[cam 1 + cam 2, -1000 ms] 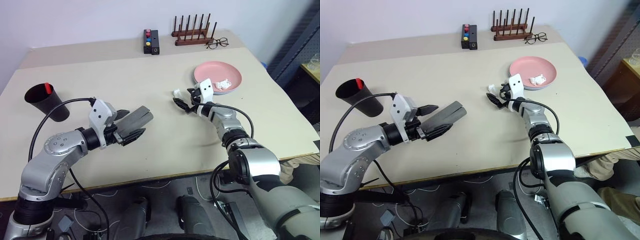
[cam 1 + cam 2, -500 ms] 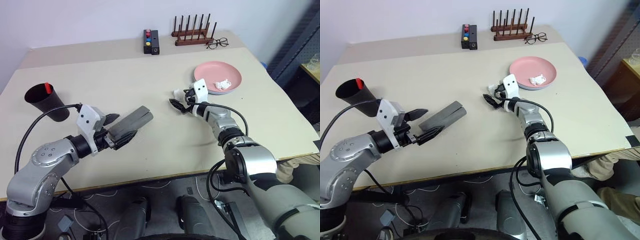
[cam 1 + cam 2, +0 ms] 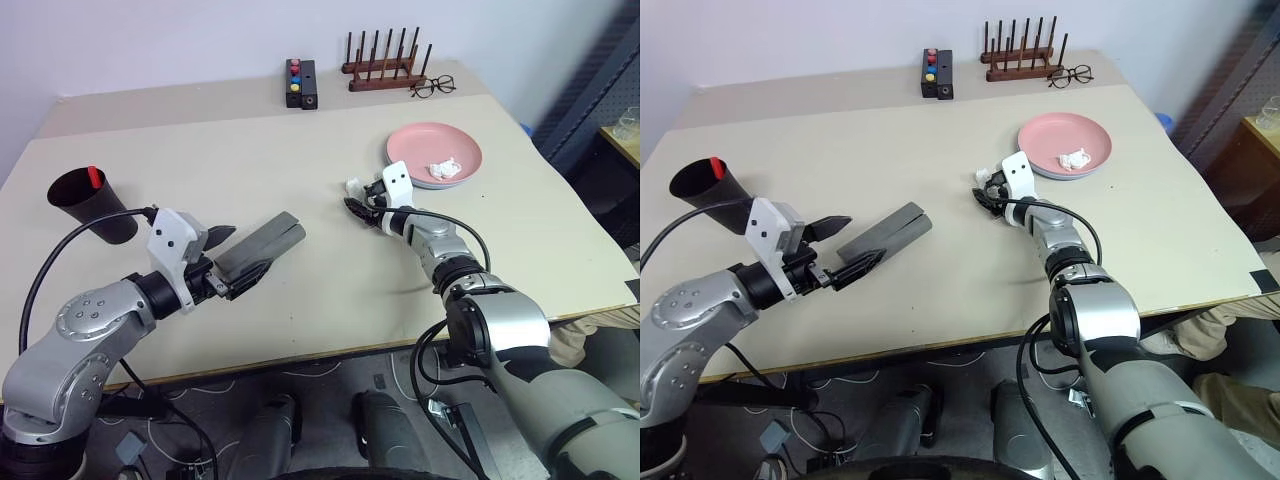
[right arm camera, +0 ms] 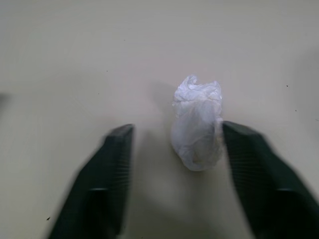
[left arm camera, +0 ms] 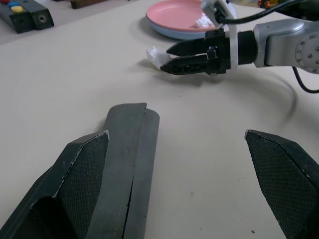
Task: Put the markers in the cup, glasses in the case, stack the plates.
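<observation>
Here, the right gripper [image 4: 174,134] lies low on the beige table [image 3: 300,140] with its two black fingers apart on either side of a crumpled white plastic wad [image 4: 197,124]. One finger looks close against the wad and the other stands off it, so nothing is clamped yet.

The left gripper [image 5: 175,134] is spread wide and holds nothing. The grey oblong hinged glasses case [image 3: 262,245] lies shut just ahead of it, close by one finger. Its long axis runs away from the hand, roughly along the line the fingers point, so the left arm is much the nearer to it.

The slim black marker with a red cap [image 3: 94,176] stands in the tall black tapered plastic cup [image 3: 95,205], outboard of the left hand. Beyond the right hand, the round pink plastic plate [image 3: 410,140] sits on the light blue plate [image 5: 174,34].
</observation>
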Controlling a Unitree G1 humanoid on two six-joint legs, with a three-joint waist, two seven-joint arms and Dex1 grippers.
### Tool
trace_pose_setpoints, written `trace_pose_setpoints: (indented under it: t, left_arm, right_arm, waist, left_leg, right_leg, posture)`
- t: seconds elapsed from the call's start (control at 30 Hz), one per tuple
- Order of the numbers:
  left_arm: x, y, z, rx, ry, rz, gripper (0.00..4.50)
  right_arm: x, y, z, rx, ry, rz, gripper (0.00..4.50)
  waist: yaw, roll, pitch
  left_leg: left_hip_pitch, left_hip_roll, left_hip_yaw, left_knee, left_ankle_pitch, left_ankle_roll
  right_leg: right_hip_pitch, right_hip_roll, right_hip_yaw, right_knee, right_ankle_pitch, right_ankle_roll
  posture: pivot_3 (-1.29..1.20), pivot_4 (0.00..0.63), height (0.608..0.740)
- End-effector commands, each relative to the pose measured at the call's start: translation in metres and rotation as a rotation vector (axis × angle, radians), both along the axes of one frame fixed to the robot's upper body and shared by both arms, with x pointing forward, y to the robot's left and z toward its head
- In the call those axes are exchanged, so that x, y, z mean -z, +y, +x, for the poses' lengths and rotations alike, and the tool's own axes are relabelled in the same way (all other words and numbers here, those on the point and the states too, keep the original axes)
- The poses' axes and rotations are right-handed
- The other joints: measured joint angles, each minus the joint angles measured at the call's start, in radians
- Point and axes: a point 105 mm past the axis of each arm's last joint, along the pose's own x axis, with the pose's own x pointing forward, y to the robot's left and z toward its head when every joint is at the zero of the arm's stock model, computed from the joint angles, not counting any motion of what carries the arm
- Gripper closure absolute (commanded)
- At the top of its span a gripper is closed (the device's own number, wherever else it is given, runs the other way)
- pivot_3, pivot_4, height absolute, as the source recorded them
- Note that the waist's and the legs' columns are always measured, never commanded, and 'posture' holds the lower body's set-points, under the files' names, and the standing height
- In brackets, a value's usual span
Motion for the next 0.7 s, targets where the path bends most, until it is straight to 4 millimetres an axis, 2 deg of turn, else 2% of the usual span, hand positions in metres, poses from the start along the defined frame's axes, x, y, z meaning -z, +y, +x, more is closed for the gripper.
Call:
trace_pose_setpoints:
  t: [0.03,0.3,0.53,0.6,0.63,0.7]
  left_arm:
    - [-0.011,0.000,-0.006,-0.003,-0.043,0.009,0.00]
    - [-0.011,0.000,-0.006,-0.008,-0.042,0.007,0.00]
    - [-0.011,-0.003,-0.003,0.004,-0.045,0.006,0.00]
    - [-0.011,-0.003,-0.002,0.006,-0.046,0.006,0.00]
    - [-0.011,-0.003,-0.002,0.006,-0.046,0.006,0.00]
    - [-0.012,-0.003,-0.002,0.007,-0.046,0.005,0.00]
  right_arm:
    - [-0.008,0.005,0.003,-0.004,-0.025,-0.005,3.76]
    - [-0.008,0.005,0.003,-0.001,-0.031,-0.016,3.76]
    - [-0.006,-0.003,0.003,0.026,-0.033,-0.028,3.76]
    - [-0.005,-0.006,0.004,0.037,-0.023,-0.015,4.33]
    - [-0.005,-0.006,0.003,0.036,-0.019,-0.008,4.47]
    - [-0.005,-0.007,0.004,0.039,-0.022,-0.015,4.47]
  waist:
    - [0.000,0.000,0.000]
    - [0.000,0.000,0.000]
    - [0.000,0.000,0.000]
    - [0.000,0.000,0.000]
    - [0.000,0.000,0.000]
    - [0.000,0.000,0.000]
  left_leg:
    - [0.000,0.000,0.000,0.000,0.000,0.000]
    - [0.000,0.000,0.000,0.000,0.000,0.000]
    - [0.000,0.000,0.000,0.000,0.000,0.000]
    - [0.000,0.000,0.000,0.000,0.000,0.000]
    - [0.000,0.000,0.000,0.000,0.000,0.000]
    - [0.000,0.000,0.000,0.000,0.000,0.000]
  right_leg:
    - [0.000,0.000,0.000,0.000,0.000,0.000]
    - [0.000,0.000,0.000,0.000,0.000,0.000]
    - [0.000,0.000,0.000,0.000,0.000,0.000]
    - [0.000,0.000,0.000,0.000,0.000,0.000]
    - [0.000,0.000,0.000,0.000,0.000,0.000]
    - [0.000,0.000,0.000,0.000,0.000,0.000]
  posture:
    - [0.00,0.150,0.740]
    - [0.00,0.150,0.740]
    - [0.00,0.150,0.740]
    - [0.00,0.150,0.740]
    - [0.00,0.150,0.740]
    - [0.00,0.150,0.740]
